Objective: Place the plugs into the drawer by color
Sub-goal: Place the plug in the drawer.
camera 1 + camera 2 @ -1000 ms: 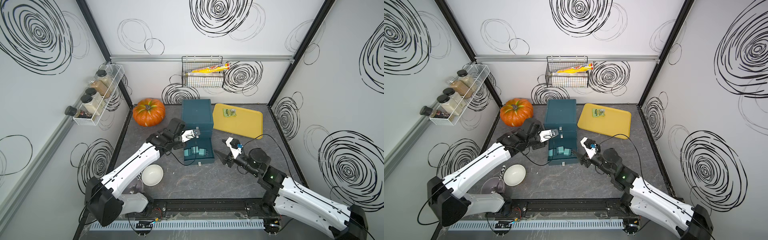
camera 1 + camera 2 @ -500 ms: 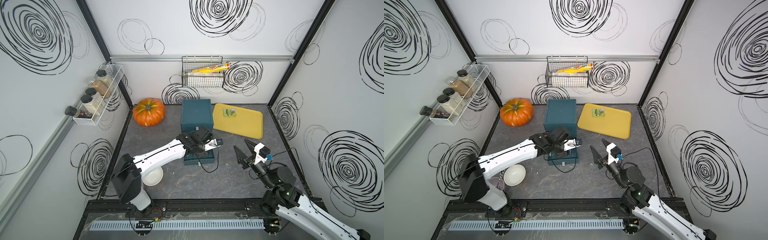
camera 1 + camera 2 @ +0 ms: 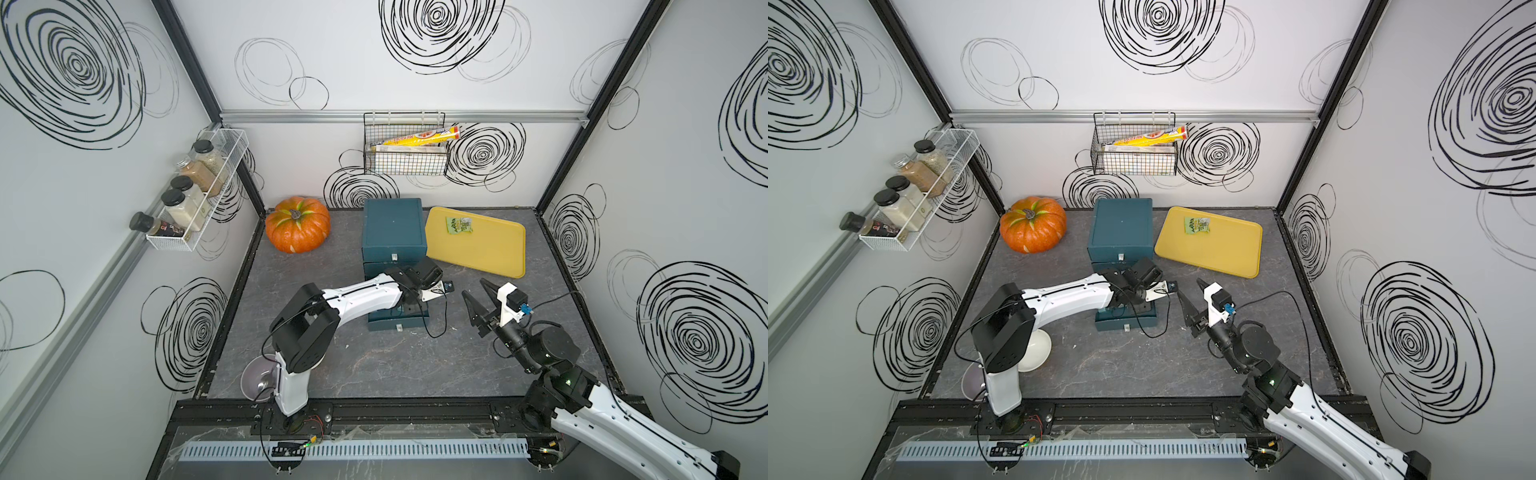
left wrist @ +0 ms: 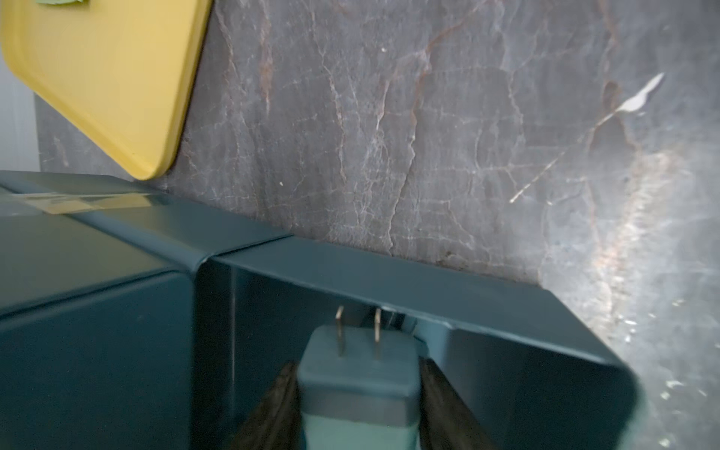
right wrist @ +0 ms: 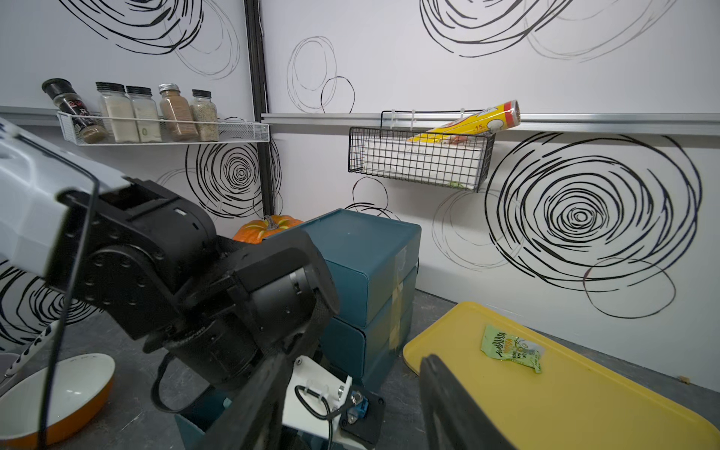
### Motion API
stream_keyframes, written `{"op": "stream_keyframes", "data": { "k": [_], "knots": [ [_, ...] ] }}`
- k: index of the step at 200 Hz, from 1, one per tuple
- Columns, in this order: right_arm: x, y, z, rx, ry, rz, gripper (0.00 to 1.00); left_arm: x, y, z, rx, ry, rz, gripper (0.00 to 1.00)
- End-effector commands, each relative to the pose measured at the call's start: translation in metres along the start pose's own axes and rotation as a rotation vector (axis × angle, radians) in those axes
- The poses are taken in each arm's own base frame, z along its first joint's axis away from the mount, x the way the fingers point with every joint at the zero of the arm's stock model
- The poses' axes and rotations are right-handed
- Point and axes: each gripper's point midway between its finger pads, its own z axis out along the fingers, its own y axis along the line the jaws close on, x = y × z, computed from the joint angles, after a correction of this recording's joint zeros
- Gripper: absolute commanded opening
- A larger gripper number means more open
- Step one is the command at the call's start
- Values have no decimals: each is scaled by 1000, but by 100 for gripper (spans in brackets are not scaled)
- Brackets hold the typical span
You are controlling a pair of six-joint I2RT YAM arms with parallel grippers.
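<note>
Left hand [image 4: 358, 370] grips teal plug [image 4: 356, 350] (prongs outward) at open drawer [image 4: 467, 304].

Dark teal drawer [image 3: 394, 226], plug [image 4: 356, 374] seemingly lighter teal, yellow tray [image 3: 482, 253], orange pumpkin [image 3: 297, 226], grey veined tabletop [image 3: 395, 365], black-swirled white walls [image 3: 374, 62].

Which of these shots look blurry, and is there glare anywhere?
Left wrist view: the teal plug and the jaws holding it are soft, with a sheen on the tabletop. Right wrist view: near jaws blurred, wire basket sharp. Top views: crisp, evenly lit.
</note>
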Motion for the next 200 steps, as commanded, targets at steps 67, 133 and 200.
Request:
{"op": "stream_keyframes", "data": {
  "k": [67, 133, 200],
  "knots": [
    [-7, 9, 4, -48, -15, 10, 60, -6, 20, 13, -27, -38, -37, 42],
    [1, 11, 8, -53, 11, 14, 80, 2, 21, 8, -62, -20, -31, 64],
    [5, 10, 10, -43, 25, 13, 80, -25, 44, -57, -143, -143, -110, 77]
  ]
}}
